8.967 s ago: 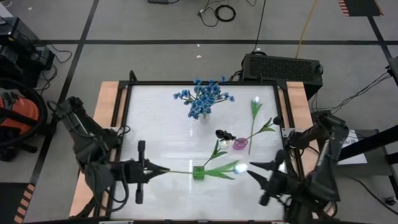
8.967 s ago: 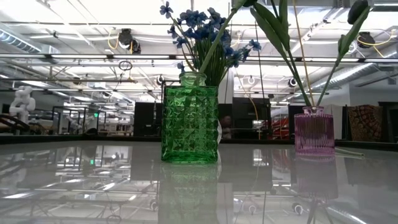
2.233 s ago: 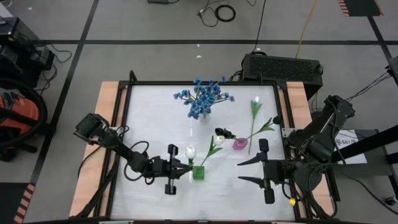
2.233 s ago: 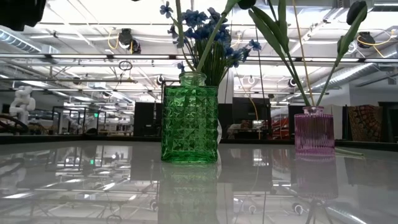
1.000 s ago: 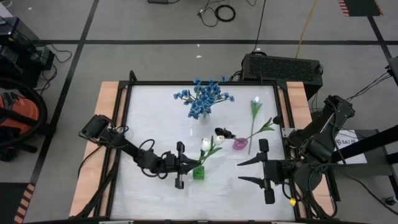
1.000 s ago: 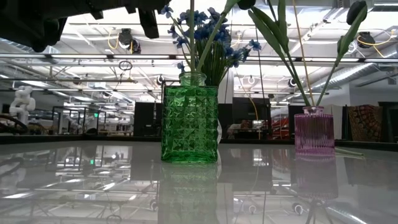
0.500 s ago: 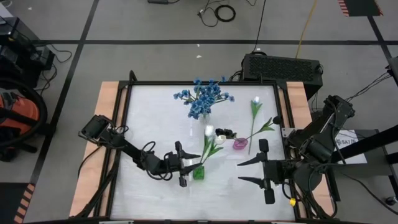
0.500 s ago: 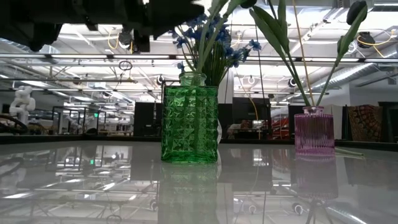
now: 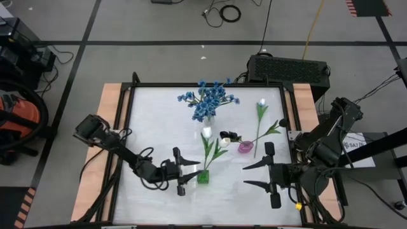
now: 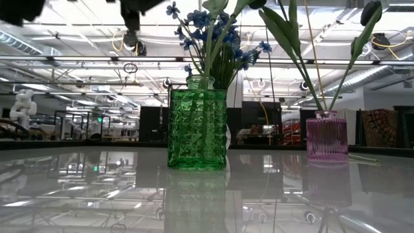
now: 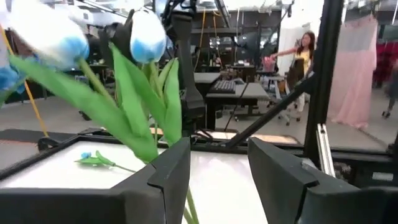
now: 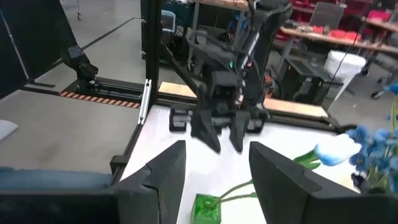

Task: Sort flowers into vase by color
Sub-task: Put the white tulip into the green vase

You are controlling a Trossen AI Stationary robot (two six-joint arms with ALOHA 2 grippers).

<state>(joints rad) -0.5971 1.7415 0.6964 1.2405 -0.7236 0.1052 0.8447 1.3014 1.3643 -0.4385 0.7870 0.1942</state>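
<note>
High view: white glossy desk (image 9: pixel 152 127) inside a dark frame. Near its front middle, small green faceted glass vase (image 9: pixel 203 177) holding two white tulip buds on leafy green stems (image 9: pixel 206 132), leaning toward the desk's far side. Just beside the vase, left end effector (image 9: pixel 193 172), fingers spread wide and gripping nothing, likely parted so the stems rest in the vase alone. Farther back, bunch of small blue blossoms (image 9: pixel 208 102); to the right, small pink ribbed glass vase (image 9: pixel 245 147) with dark near-black tulip bud (image 9: pixel 226 136) next to it. Right end effector (image 9: pixel 247 175) waiting at the front right, fingers wide, empty.

Low view: green vase in front, blue blossoms showing behind it, pink vase to its right with tall leafy stems.

Left wrist view: fingers (image 11: pixel 171 168) apart, tulip leaves rising close against one of them, a possible snag on pulling back. Person far off in the room.

Right wrist view: green vase low in frame, left arm behind it.
</note>
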